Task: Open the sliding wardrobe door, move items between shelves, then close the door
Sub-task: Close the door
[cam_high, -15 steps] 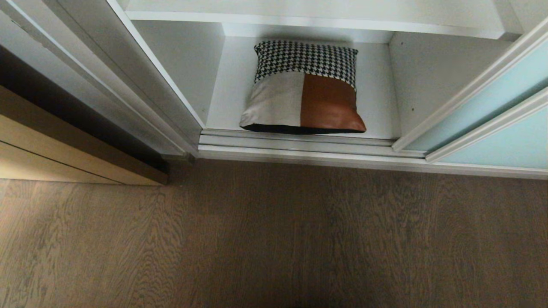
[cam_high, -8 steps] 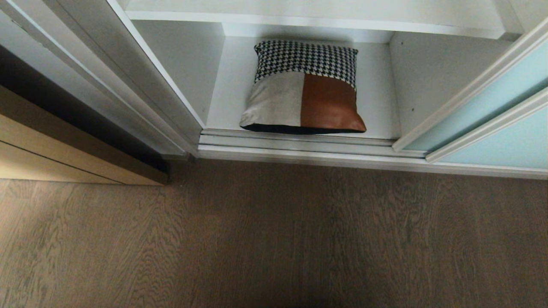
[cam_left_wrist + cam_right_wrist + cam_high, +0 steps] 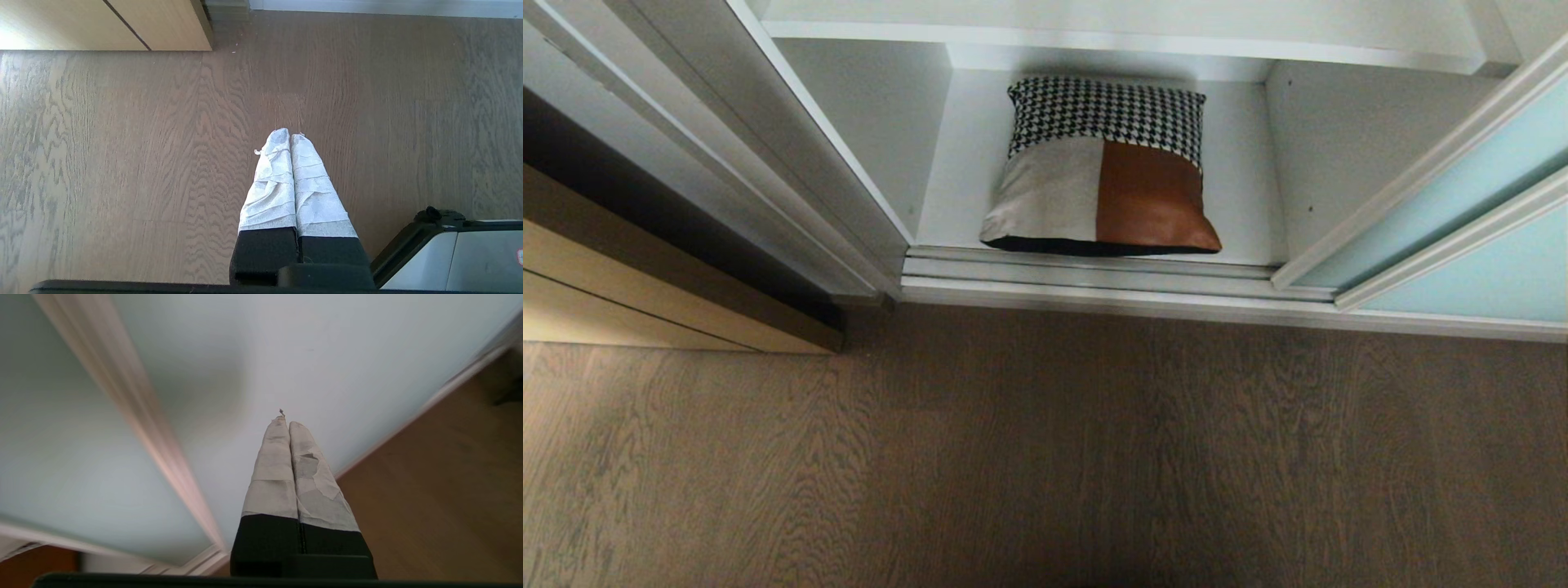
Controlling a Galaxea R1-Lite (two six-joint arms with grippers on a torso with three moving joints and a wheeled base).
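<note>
One cushion (image 3: 1099, 167) unmoved on lowest shelf (image 3: 1241, 196); sliding wardrobe door (image 3: 1445, 204) slid aside. Right claw (image 3: 284, 424) closed, empty, before the glass; left claw (image 3: 290, 136) closed, parked over floor.

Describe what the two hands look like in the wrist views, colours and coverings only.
The left hand has two long tapering fingers wrapped in crinkled white tape, on black bases. The right hand is built alike, but its wrap is greyer and torn on one finger, with a frayed thread at the tip.
</note>
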